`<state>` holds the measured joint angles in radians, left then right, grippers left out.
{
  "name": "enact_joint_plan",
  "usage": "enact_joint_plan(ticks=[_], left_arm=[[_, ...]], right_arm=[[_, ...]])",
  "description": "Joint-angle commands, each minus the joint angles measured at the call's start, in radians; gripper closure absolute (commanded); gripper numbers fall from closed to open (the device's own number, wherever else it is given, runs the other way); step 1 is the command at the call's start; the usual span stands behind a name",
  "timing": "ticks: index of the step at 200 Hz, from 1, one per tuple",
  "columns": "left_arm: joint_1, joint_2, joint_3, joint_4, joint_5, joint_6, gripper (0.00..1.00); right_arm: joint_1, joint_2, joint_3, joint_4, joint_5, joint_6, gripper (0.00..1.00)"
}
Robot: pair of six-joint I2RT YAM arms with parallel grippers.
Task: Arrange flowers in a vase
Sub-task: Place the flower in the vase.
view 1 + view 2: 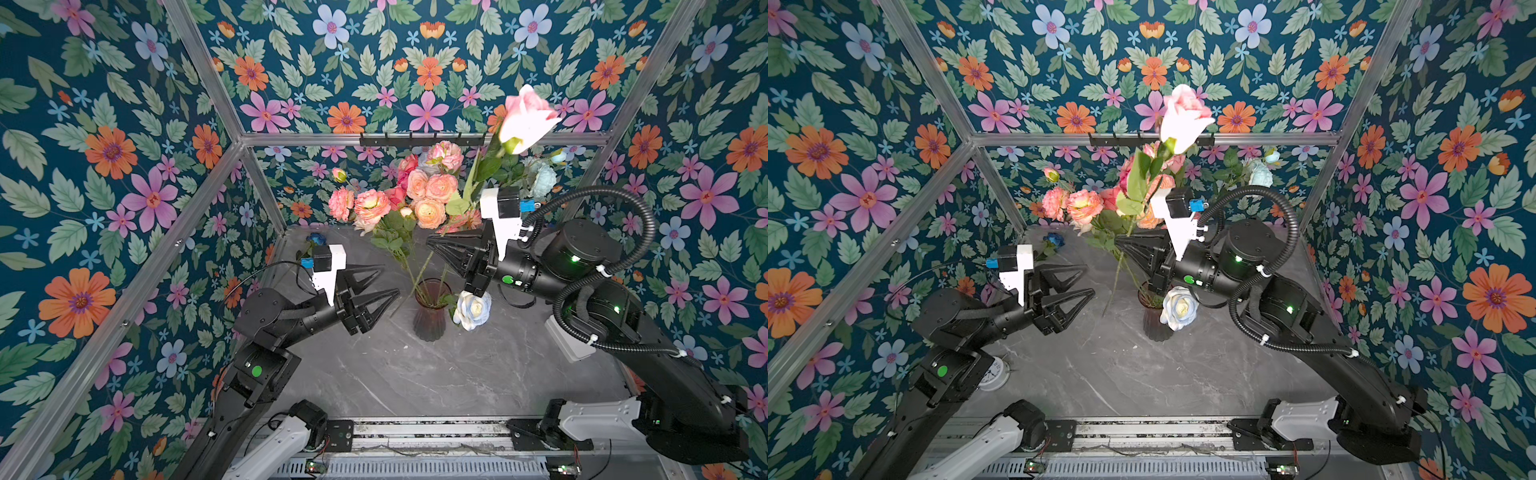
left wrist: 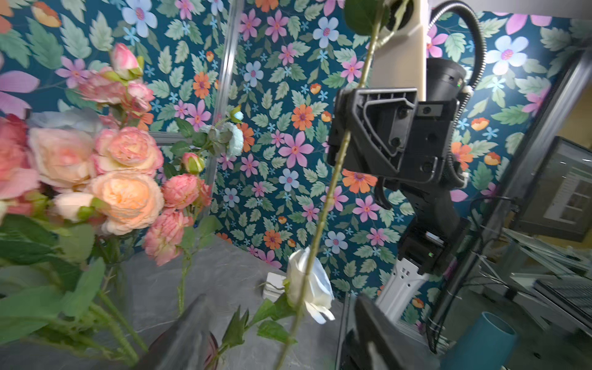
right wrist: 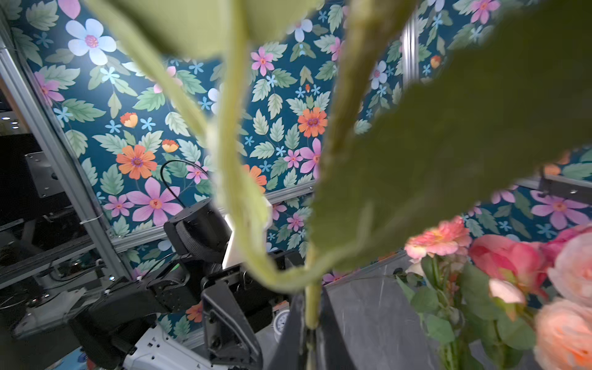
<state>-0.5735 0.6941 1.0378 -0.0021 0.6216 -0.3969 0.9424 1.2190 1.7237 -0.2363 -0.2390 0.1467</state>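
Your right gripper [image 1: 432, 242] has its fingers pressed together on the green stem of a pink rose [image 1: 525, 120], above the dark red vase [image 1: 430, 326] and a little behind it. The right wrist view shows the stem pinched between the two fingertips [image 3: 288, 339]. The bloom stands high over the vase and leans toward the right arm's side. Below the grip, the stem slants down and ends just beside the vase on the left arm's side; in both top views it looks to be outside the mouth.

Your left gripper [image 1: 390, 279] sits near the vase on that same side, fingers wide apart and holding nothing. In the left wrist view the rose's lower stem passes between them; you cannot tell whether it touches either one.

The vase stands upright on the grey marbled table [image 1: 415, 374]. A bunch of flowers [image 1: 415, 195], peach, pink and coral, has its stems in the vase, with the heads leaning away behind it. A white rose [image 1: 471, 309] droops at the vase's rim on the right arm's side. A deep blue flower [image 1: 316, 239] lies on the table well apart from the vase, toward the back on the left arm's side.
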Motion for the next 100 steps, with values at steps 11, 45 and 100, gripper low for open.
enact_joint_plan(ticks=[11,45,100], left_arm=[[0.001,-0.092,-0.042,-0.038,-0.315,0.023,0.00],[0.001,-0.172,-0.081,-0.043,-0.388,0.036,0.00],[0.001,-0.250,-0.167,-0.111,-0.581,0.024,0.01]], right_arm=[[-0.039,-0.080,-0.020,0.015,0.158,-0.104,1.00],[-0.100,-0.132,-0.046,0.038,0.193,-0.124,1.00],[-0.140,-0.096,-0.152,0.094,0.252,-0.172,1.00]])
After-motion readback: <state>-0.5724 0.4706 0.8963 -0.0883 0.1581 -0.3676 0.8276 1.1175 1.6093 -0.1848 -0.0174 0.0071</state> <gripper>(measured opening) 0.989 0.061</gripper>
